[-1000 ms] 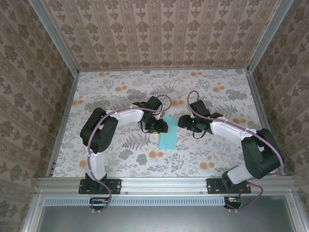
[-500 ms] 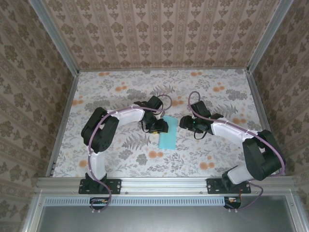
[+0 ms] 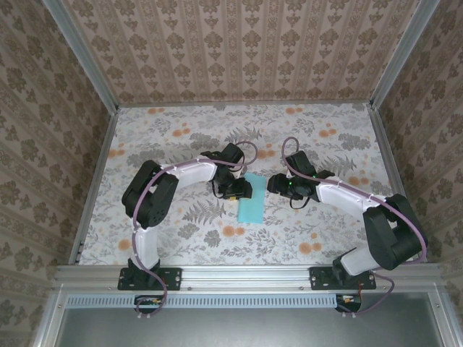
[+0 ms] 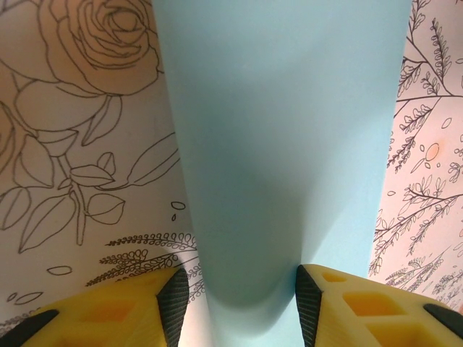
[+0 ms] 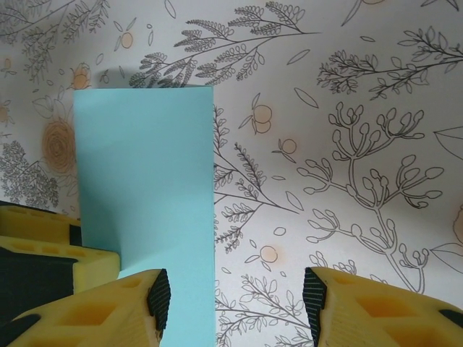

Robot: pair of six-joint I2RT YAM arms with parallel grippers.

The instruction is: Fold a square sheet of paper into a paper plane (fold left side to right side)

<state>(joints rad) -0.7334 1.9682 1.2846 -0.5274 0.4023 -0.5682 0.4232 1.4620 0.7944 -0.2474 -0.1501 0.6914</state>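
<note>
Left claw [image 4: 241, 307] first: its jaws stood part open over the square sheet of paper [image 3: 252, 204], which in my left wrist view ran up between the two black pads [image 4: 173, 309] toward 12 o'clock. A sliver of the floral table [image 3: 325, 144] showed beside the pad at 9 o'clock, so I judged I was straddling the sheet and not pinching it. I could not tell whether the tips bore down on it. My right claw [image 5: 236, 298] was open too, with bare table between its jaws. Its 9 o'clock finger hung over the sheet's 3 o'clock edge, touching or not I could not say. From above, the sheet lay flat near the middle of the table as a tall, narrow rectangle, not a square. My left claw sat at its 10 o'clock corner and my right claw just beside it at 2 o'clock. From that shape I judged the left-to-right fold was already laid over, and that the step in hand was pinning it and setting the crease. No pointed nose had been folded, so most of the work lay ahead. Which long edge was the crease I could not tell. The next move, as I judged it, called for one claw to anchor the sheet while the other pressed along the folded edge. After that a top corner could be lifted for the nose. Paper this thin looked likely to slide or bow if the anchor let go too soon.
</note>
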